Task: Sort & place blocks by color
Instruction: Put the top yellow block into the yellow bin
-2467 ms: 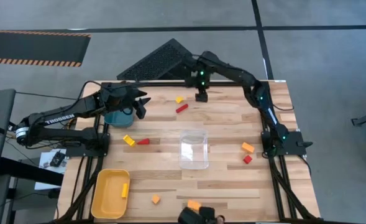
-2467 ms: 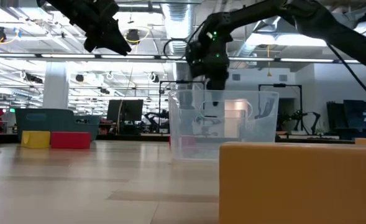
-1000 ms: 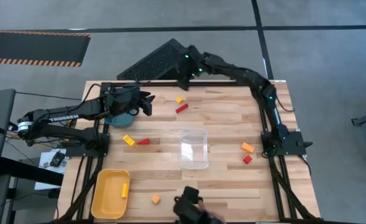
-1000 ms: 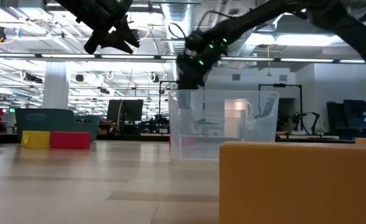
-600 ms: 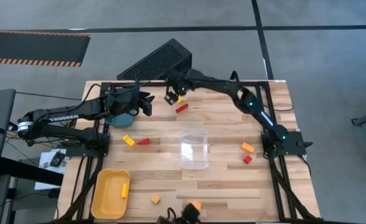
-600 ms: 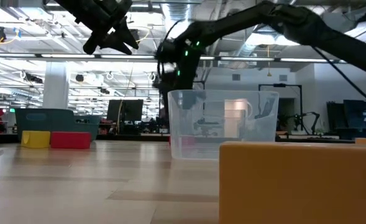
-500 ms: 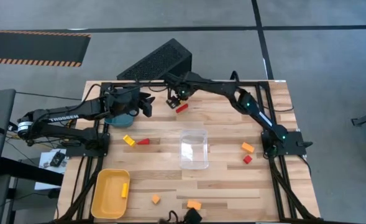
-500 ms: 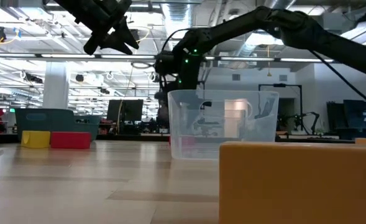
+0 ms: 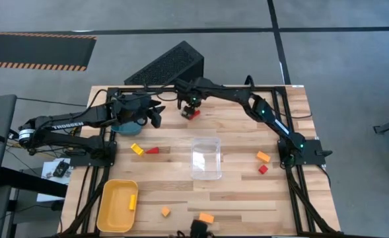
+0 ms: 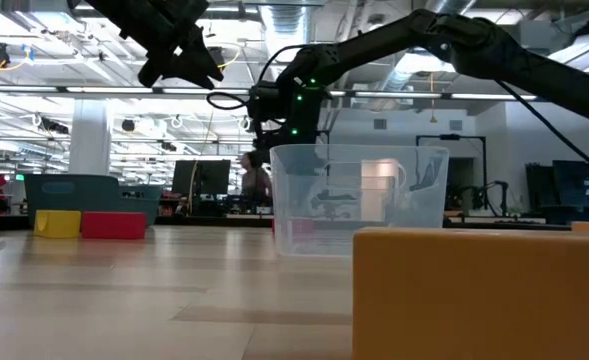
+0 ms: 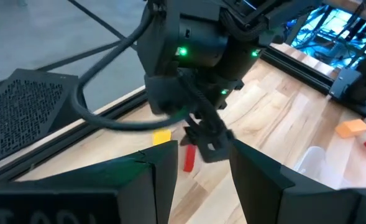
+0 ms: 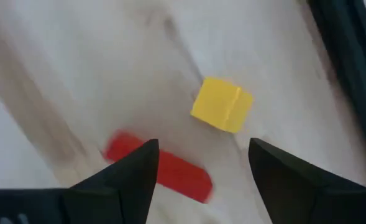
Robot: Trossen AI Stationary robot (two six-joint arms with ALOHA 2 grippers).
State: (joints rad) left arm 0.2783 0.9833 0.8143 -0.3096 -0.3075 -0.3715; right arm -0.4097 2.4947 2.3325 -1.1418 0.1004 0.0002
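Partly hidden: the red bar (image 9: pixel 194 114) at the far counter (image 9: pixel 247 132) edge sits under the right gripper (image 9: pixel 191 108) in the high view, and a teal object (image 9: pixel 125 123) is largely covered by the left arm.

Counted on the counter, left to right:
- yellow blocks – one in the yellow tray (image 9: pixel 115 206), one beside a red wedge (image 9: pixel 152 150), one cube (image 12: pixel 222 104) by the red bar;
- red – wedge, bar, one small block (image 9: pixel 263 169) at right;
- orange – three, two near the front edge, one at right.

A clear box (image 9: pixel 206 158) stands mid-counter.

Left gripper (image 9: pixel 156 114) hangs raised over the far-left corner, jaws parted. Right arm reaches fully across the far edge – its jaws are spread wide above the red bar, the yellow cube just beside it.
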